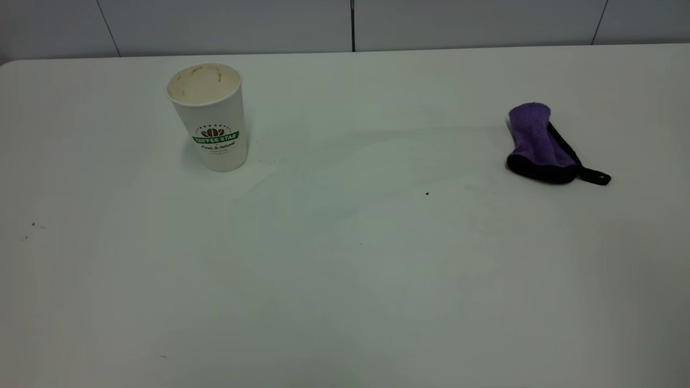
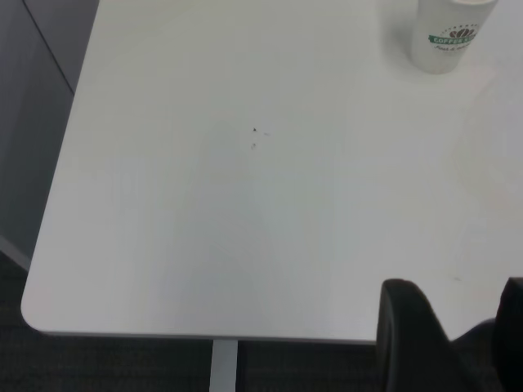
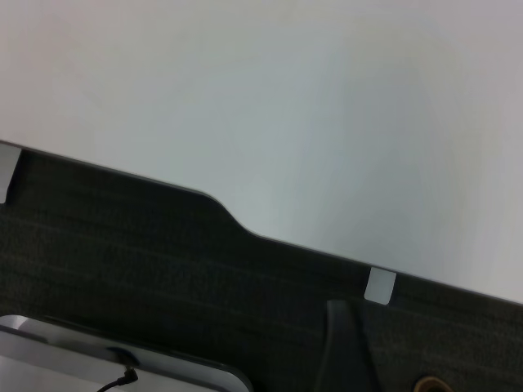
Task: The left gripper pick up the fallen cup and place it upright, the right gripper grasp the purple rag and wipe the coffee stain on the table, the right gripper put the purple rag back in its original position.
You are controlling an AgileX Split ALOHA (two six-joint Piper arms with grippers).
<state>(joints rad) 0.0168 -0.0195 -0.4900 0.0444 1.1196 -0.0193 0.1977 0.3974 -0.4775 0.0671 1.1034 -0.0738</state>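
The white "COFFEE STAR" cup stands upright on the white table at the back left, its stained inside showing. It also shows in the left wrist view, far from my left gripper, which is half open and most likely holding something over the table's near corner. The purple rag lies at the right with its black loop strap pointing outward. No coffee stain shows, only tiny dark specks. Part of my right gripper shows off the table's edge, over dark floor. Neither arm appears in the exterior view.
The table's rounded corner and edge sit close to the left gripper, with dark floor beyond. In the right wrist view the table edge runs across, with a grey device below. A grey panel wall stands behind the table.
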